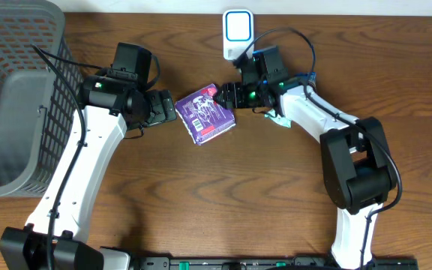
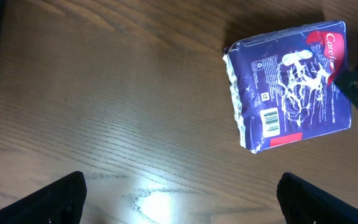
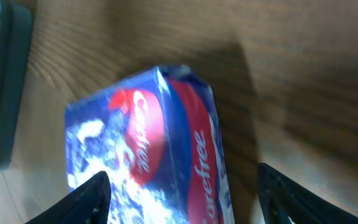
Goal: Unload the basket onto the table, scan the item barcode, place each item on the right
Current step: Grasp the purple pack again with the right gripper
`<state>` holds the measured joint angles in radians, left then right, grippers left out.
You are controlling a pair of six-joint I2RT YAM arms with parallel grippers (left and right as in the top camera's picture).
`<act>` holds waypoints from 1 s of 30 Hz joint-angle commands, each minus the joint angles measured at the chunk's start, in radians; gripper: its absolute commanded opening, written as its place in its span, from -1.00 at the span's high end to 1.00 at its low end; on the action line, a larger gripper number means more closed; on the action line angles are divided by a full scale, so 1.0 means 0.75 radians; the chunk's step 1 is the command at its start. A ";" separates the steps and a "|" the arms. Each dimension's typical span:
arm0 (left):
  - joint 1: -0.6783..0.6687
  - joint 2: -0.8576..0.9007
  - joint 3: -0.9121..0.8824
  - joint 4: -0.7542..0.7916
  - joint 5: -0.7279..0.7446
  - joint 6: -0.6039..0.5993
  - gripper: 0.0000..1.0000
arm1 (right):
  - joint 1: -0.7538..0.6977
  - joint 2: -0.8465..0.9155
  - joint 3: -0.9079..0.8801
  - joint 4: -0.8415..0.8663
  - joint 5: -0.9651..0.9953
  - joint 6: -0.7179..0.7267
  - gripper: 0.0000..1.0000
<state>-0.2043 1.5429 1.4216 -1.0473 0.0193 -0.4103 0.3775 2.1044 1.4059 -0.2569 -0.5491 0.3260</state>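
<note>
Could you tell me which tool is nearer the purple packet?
Right. The right tool straddles the purple packet at its red-labelled end; the left tool sits open, just short of its opposite edge.

"Carefree" twice in white on the blue-purple packet (image 3: 135, 149)

1. The overhead view is bright, even and sharp; shadows on the table (image 1: 276, 210) are soft.
2. The scanner (image 1: 238, 27) glows white, its face almost washed out.
3. In the left wrist view a pale glare lies on the wood near the bottom edge; the packet (image 2: 291, 87) has a dark shadow along its top.
4. The right wrist view is dim, the packet (image 3: 148, 155) blurred.
</note>
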 commanded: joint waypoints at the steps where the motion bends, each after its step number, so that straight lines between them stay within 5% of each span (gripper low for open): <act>1: 0.004 0.003 -0.003 -0.005 -0.017 0.022 -0.95 | 0.023 0.001 -0.065 0.051 -0.035 0.025 -0.23; 6: 0.004 0.003 -0.003 -0.004 -0.017 0.023 -0.95 | 0.048 0.024 -0.071 0.072 -0.034 0.024 0.98; 12: 0.004 0.003 -0.003 -0.005 -0.017 0.022 -0.96 | 0.046 -0.054 -0.017 0.098 0.015 0.017 0.97; 24: 0.004 0.003 -0.003 -0.005 -0.017 0.023 -0.96 | 0.093 -0.404 -0.015 -0.126 0.670 -0.175 0.98; 26: 0.004 0.003 -0.003 -0.004 -0.017 0.022 -0.96 | 0.090 -0.386 -0.016 -0.147 0.647 -0.154 0.67; 29: 0.004 0.003 -0.003 -0.005 -0.017 0.023 -0.96 | 0.092 -0.303 -0.016 -0.138 0.485 -0.152 -0.15; 30: 0.004 0.003 -0.003 -0.005 -0.017 0.022 -0.96 | 0.093 -0.279 -0.016 -0.129 0.447 -0.152 -0.25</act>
<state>-0.2043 1.5429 1.4216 -1.0470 0.0193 -0.4099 0.4381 1.8328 1.3941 -0.3618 -0.1287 0.2188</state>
